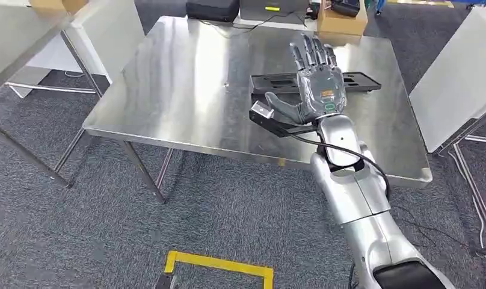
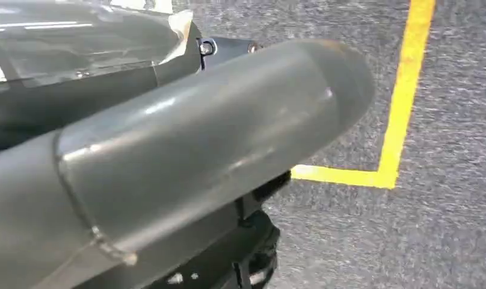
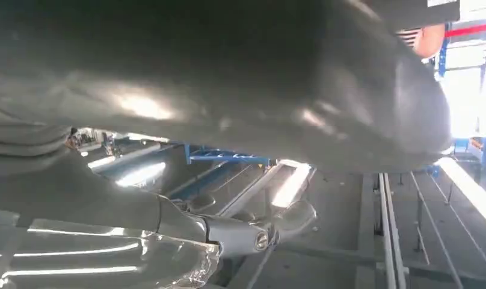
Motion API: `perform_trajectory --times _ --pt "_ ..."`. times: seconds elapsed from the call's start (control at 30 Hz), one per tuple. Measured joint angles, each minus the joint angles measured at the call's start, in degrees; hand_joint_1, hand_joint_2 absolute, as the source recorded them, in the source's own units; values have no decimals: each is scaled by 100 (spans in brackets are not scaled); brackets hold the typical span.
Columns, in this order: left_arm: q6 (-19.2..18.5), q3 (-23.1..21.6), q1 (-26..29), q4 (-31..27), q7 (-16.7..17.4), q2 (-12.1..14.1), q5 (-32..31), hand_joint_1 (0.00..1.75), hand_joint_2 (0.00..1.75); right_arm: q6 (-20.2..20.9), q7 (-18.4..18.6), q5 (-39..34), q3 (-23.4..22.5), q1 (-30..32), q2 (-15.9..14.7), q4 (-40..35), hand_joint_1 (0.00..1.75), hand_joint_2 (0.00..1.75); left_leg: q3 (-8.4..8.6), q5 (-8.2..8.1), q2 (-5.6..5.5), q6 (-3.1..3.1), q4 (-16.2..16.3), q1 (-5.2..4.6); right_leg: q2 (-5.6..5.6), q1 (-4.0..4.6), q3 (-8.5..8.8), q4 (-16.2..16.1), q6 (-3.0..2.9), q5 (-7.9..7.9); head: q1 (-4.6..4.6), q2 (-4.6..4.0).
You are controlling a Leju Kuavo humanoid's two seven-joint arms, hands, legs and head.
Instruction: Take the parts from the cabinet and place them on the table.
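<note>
Right hand [image 1: 316, 84] hovers flat, fingers spread and holding nothing, over the black part [image 1: 355, 81] lying on the steel table [image 1: 180, 90] at upper right of the head view. Placement appears complete; the next move likely requires withdrawing the arm and returning to the cabinet.

silver right arm [image 1: 355, 192] | grey hand [image 1: 316, 81] | black cable [image 1: 349, 152]

Two steel tables [image 1: 186, 90], one black flat part [image 1: 276, 82], two cardboard boxes [image 1: 341, 21], one robot hand [image 1: 317, 81]
</note>
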Motion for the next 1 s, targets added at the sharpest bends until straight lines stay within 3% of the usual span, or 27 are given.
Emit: perform_trajectory --times 0.03,0.07,0.1,0.13,0.17,0.23,0.27,0.3,0.33,0.37,0.43,0.47,0.5,0.53,0.57,0.6,0.63,0.67,0.7,0.73,0.77,0.8,0.83,0.9,0.93,0.97,1.0 --pt "-2 0 -10 0 -4 4 0 0 0 7 0 4 0 7 7 0 0 0 -114 -364 0 -43 426 28 -3 1 -68 11 -18 68 -40 0" --pt "-2 0 -11 0 -7 13 -2 0 0 13 2 13 0 16 7 0 0 0 -232 -620 0 -84 898 54 -6 2 -141 23 -12 125 -22 0" --pt "-2 0 -10 0 -13 26 -9 0 0 15 2 17 0 30 5 0 0 0 -306 -725 1 -127 1285 74 -12 1 -220 37 -6 177 -29 0" --pt "-2 0 -11 0 -13 37 -11 0 0 15 2 22 -2 50 2 0 0 0 -276 -661 1 -160 1441 102 -14 -11 -297 60 20 220 -36 0" --pt "-2 0 -10 0 -13 42 -11 0 0 18 2 26 -2 62 0 -2 0 0 -145 -498 4 -191 1351 132 -15 -25 -373 91 45 261 -27 0" --pt "0 0 -12 -2 -17 48 -11 0 0 15 4 35 -13 65 -4 -4 0 0 417 -126 8 -254 617 197 -13 -86 -523 192 116 306 -33 0" --pt "11 0 -18 -7 -24 46 -11 0 0 15 2 44 -13 64 -4 -13 0 0 699 -207 0 -318 114 223 -16 -95 -594 260 145 322 -31 0" --pt "18 0 -19 -9 -30 26 -11 0 0 9 0 44 -20 60 -2 -22 0 0 842 -305 -41 -313 -76 151 -16 -56 -673 283 190 352 -69 0" --pt "41 0 -27 -9 -42 31 -11 0 0 2 -8 44 -20 62 22 -22 0 0 807 -311 -71 -265 -99 152 -10 -52 -691 305 255 399 -51 0" --pt "44 0 -23 -9 -52 35 -9 0 0 0 -18 44 -22 59 24 -20 0 0 768 -307 -73 -256 -99 134 -10 -49 -702 308 307 435 -51 0" --pt "50 0 -12 -7 -61 31 -7 0 0 -4 -26 42 -24 68 22 -13 0 0 702 -221 -68 -113 -113 95 -9 -85 -736 266 429 525 -57 0" --pt "59 2 -23 -7 -68 31 -7 0 0 -11 -31 35 -26 63 13 0 0 0 657 -154 -45 -5 -133 118 -8 -116 -808 337 412 397 -53 0" --pt "68 2 -26 -9 -72 33 -4 0 0 -20 -39 26 -28 62 13 9 0 0 576 -92 -39 91 -135 110 -6 -106 -933 580 355 116 -18 0" --pt "70 2 -26 -9 -74 31 -2 0 0 -31 -50 13 -28 58 15 15 0 0 493 -34 -36 165 -134 96 0 -98 -1075 1036 297 -216 -7 0" --pt "89 2 -23 -9 -74 26 2 0 0 -41 -59 -7 -26 57 18 26 0 0 417 21 -32 208 -132 83 5 -88 -1189 1485 263 -470 4 0" --pt "107 2 -21 -9 -74 26 6 0 0 -48 -74 -18 -26 58 24 52 0 0 335 85 -26 226 -130 66 11 -81 -1265 1903 270 -636 -1 0" --pt "122 4 -20 -9 -74 26 20 0 0 -59 -87 -33 -26 58 29 77 0 0 266 145 -24 233 -127 48 14 -73 -1258 2128 307 -646 -1 0" --pt "144 4 -19 -9 -79 26 26 0 0 -68 -94 -55 -26 58 39 103 0 0 195 203 -24 234 -127 33 15 -64 -1149 2118 345 -552 2 0" --pt "155 7 -18 -9 -83 28 50 0 0 -81 -105 -68 -26 54 48 125 0 0 130 259 -24 231 -127 17 15 -45 -937 1900 377 -405 2 0" --pt "155 9 -19 -9 -87 26 55 0 0 -92 -116 -79 -26 36 70 144 0 0 59 321 -25 225 -127 4 18 -21 -604 1460 374 -257 2 0" --pt "155 11 -22 -9 -92 20 57 0 0 -98 -122 -87 -26 -2 96 164 0 0 10 383 -25 215 -126 -2 25 22 -238 943 310 -220 -1 0" --pt "157 13 -22 -11 -94 -5 66 0 0 -101 -127 -98 -26 -46 118 173 0 0 -30 432 -27 184 -125 -15 20 64 69 456 199 -385 -9 0" --pt "164 15 -22 -11 -100 -11 70 0 0 -111 -129 -111 -28 -83 147 177 0 0 -59 501 -9 149 -130 -10 24 87 231 151 179 -454 -18 0" --pt "166 15 -16 -11 -101 -22 70 0 0 -125 -133 -122 -26 -106 153 208 0 0 -57 628 -10 72 -207 45 45 123 114 194 155 -366 21 0" --pt "168 15 -9 -9 -103 -28 72 0 0 -129 -138 -131 -26 -104 153 227 0 0 -57 700 -19 31 -254 40 40 129 83 154 104 -291 12 0" --pt "184 20 -5 -9 -103 -20 83 0 0 -144 -144 -144 -26 -118 173 258 0 0 -111 639 -27 3 -237 52 3 16 110 81 53 -169 41 0" --pt "195 24 -3 -9 -105 -20 96 0 0 -151 -153 -153 -26 -137 206 291 0 0 -173 323 -27 -26 -101 33 7 29 22 75 -4 -95 26 0"
